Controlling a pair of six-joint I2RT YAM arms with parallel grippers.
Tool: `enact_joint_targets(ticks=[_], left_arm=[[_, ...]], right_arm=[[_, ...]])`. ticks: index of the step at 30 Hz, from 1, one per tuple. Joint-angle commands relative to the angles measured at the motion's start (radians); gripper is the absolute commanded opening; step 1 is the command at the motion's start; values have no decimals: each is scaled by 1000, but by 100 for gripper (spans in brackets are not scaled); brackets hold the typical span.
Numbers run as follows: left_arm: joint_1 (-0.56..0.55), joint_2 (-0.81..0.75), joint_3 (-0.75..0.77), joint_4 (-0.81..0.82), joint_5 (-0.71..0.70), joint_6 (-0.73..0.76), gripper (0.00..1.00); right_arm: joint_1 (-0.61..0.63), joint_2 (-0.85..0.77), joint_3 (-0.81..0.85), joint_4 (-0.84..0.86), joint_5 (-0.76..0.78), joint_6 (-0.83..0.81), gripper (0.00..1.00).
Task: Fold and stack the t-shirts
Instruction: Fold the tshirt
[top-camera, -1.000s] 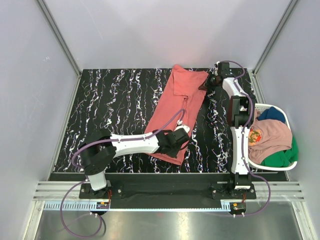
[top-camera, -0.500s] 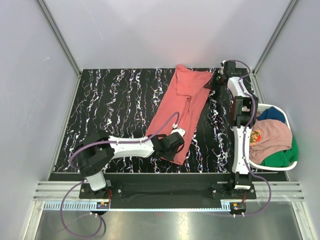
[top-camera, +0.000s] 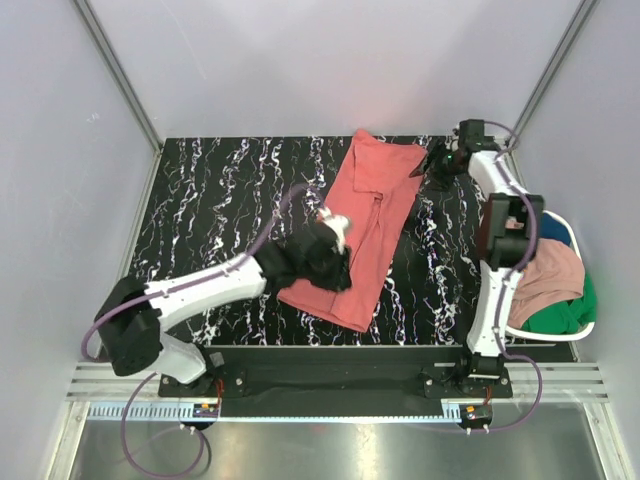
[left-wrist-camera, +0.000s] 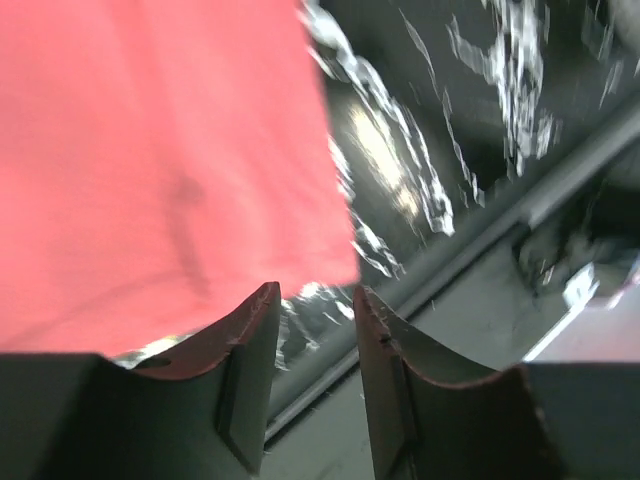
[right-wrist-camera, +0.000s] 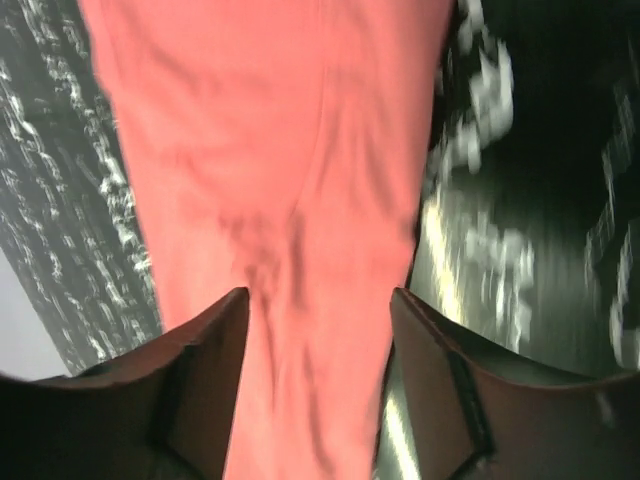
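While hanging open and empty, left gripper (left-wrist-camera: 315, 298) over the red t-shirt (top-camera: 375, 215) at its near end. Lies flat on the table (top-camera: 220, 200), long axis slanting away rightward. Right gripper (right-wrist-camera: 318, 295) at the far right corner, fingers apart.

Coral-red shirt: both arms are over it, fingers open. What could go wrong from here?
The left fingers frame mostly bare table beside a corner of the coral-red shirt, so closing may catch only hem or nothing. The shirt lies diagonal and creased under the right fingers, so a fold could come out skewed.
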Motion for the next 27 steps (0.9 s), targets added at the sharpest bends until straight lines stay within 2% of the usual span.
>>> enact_joint_targets(ticks=[1,2,3,4,6,7,10,13,18,21,27], left_arm=[[192,-73,-30,-66,32,25,41],[282,-101,-70,-64,39,34,42],[319,-110,-86,-61,35,40,43],[385,-119,-101,-70,27,42,44],[440,-139,-145,-75,41,51,45],[463,-145,-162,-76,40,53,46],[542,-146,-218,-58,67,50,49],[552,-113,-239,-32,131,50,52],[554,-107,-320,45,214,19,53],[554,-106,-377,97,227,-5,53],[556,-86,-431,135,210,-15,52]], right_arm=[[45,-324,-261,-46,144,100,68],[72,-431,-330,-57,167,122,74],[110,-482,-397,-63,215,173,78],[132,-536,-530,-60,229,195,81],[218,-677,-661,-43,255,234,84],[241,-718,-773,-41,269,279,84],[327,-869,-974,-28,286,378,84],[406,-1019,-1137,17,301,457,81],[497,-1194,-1264,64,310,487,76],[571,-1190,-1330,112,270,521,74],[742,-1142,-1380,176,342,639,72]])
